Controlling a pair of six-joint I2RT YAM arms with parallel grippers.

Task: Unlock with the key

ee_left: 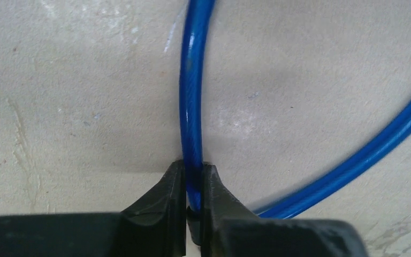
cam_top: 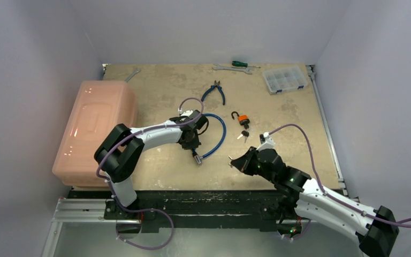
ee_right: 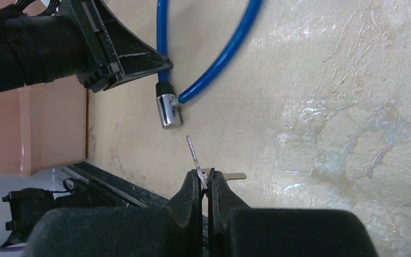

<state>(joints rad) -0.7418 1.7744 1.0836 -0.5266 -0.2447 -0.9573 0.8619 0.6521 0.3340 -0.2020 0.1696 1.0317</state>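
Top view: the left gripper [cam_top: 195, 143] sat on the near arc of the blue cable [cam_top: 222, 134], mid-table. The cable's chrome lock barrel [cam_top: 197, 159] lay on the table [cam_top: 160, 96], just on the near side of that gripper. The right gripper [cam_top: 233, 160] was to the right of the barrel, apart from it. From above, neither claw's state could be read, and whatever the right one carried was too small to make out.

Left wrist view: the left claw was pinched narrow on the cable, one finger on each side, both touching it. The barrel fell outside this view.

Right wrist view: the right claw was pressed together on a key [ee_right: 192, 151]. Its thin blade stuck up out of the fingertips, leaning toward the barrel, with the tip short of it and not touching. A flat metal piece [ee_right: 230, 175] jutted out sideways at the fingertips; I could not tell whether it was a second key or part of the same one. The barrel's keyhole face was not visible.

The top view also showed:
- an orange padlock [cam_top: 242, 119] with loose keys [cam_top: 243, 135] just beside it
- pliers [cam_top: 214, 92] farther back
- a pink bin [cam_top: 93, 128] at the left edge
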